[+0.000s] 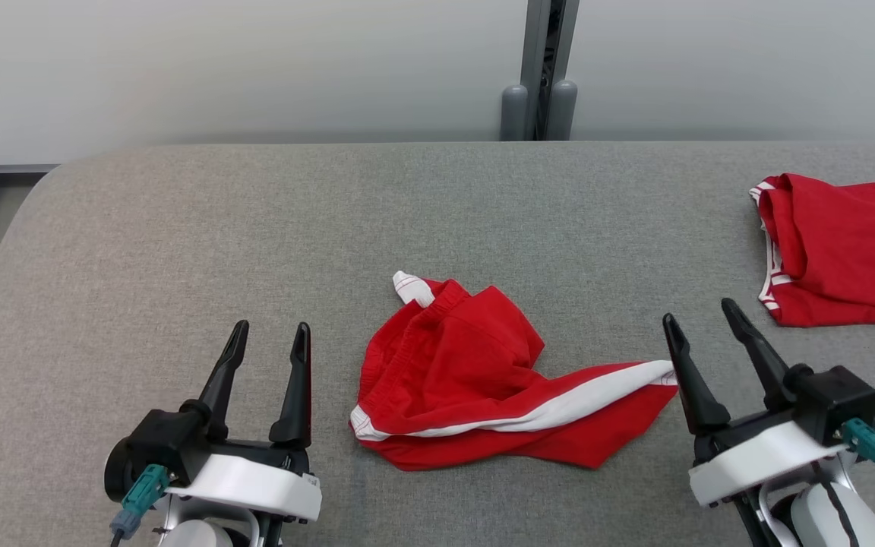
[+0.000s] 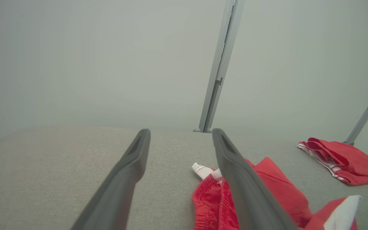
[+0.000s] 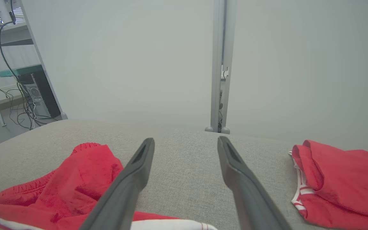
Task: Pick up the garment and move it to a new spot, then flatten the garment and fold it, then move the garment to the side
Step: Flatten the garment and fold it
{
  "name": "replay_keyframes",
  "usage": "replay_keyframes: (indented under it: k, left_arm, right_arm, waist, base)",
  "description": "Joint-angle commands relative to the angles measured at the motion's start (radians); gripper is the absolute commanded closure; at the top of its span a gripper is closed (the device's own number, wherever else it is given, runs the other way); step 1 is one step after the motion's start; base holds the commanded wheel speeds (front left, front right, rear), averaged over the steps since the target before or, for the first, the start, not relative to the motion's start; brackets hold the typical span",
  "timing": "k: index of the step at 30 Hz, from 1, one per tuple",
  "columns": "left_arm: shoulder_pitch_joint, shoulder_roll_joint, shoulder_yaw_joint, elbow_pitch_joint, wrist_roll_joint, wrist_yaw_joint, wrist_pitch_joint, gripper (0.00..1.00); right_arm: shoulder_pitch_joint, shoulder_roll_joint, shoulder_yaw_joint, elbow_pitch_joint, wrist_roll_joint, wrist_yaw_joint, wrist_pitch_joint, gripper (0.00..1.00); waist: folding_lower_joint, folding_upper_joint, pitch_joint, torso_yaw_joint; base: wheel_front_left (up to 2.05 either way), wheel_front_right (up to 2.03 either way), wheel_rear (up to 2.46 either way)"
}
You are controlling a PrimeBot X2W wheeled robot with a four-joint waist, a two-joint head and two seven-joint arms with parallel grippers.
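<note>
Garment (image 1: 453, 372) handling could slip here, I reckon: nearest, the left gripper (image 1: 271, 328) and right gripper (image 1: 698, 311) both stand wide open, holding nothing, and pinching just one loose layer would drag the heap instead of spreading it. It lies crumpled on the grey table (image 1: 179, 228) between them, red, white-striped, waistband bunched. Farther right, a second red piece (image 1: 840, 251) might get grabbed by mistake.

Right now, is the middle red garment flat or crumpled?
Crumpled, not flat: the garment lies heaped on the table, waistband bunched, one white-striped leg trailing sideways.
</note>
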Motion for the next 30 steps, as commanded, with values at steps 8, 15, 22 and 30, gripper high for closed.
replay_keyframes:
  k: [8,15,22,30]
  left_arm:
    - [0.069,-0.018,0.046,-0.031,0.046,-0.031,-0.004,0.00]
    - [0.136,-0.025,0.069,-0.011,0.073,-0.059,-0.004,0.00]
    - [0.161,-0.029,0.074,-0.007,0.081,-0.061,-0.004,0.00]
    - [0.154,-0.029,0.069,0.031,0.077,-0.068,-0.004,0.00]
  right_arm:
    - [0.174,0.084,-0.090,-0.140,-0.068,0.000,-0.006,0.00]
    - [0.268,0.096,-0.090,-0.138,-0.033,0.000,-0.006,0.00]
    - [0.291,0.091,-0.082,-0.138,-0.015,0.000,-0.006,0.00]
    - [0.277,0.085,-0.070,-0.136,-0.002,0.000,-0.006,0.00]
  waist:
    - [0.0000,0.0000,-0.052,-0.008]
    - [0.0000,0.0000,-0.087,-0.012]
    - [0.0000,0.0000,-0.100,-0.012]
    - [0.0000,0.0000,-0.098,-0.013]
  base:
    - [0.00,0.00,0.00]
    - [0.00,0.00,0.00]
    - [0.00,0.00,0.00]
    - [0.00,0.00,0.00]
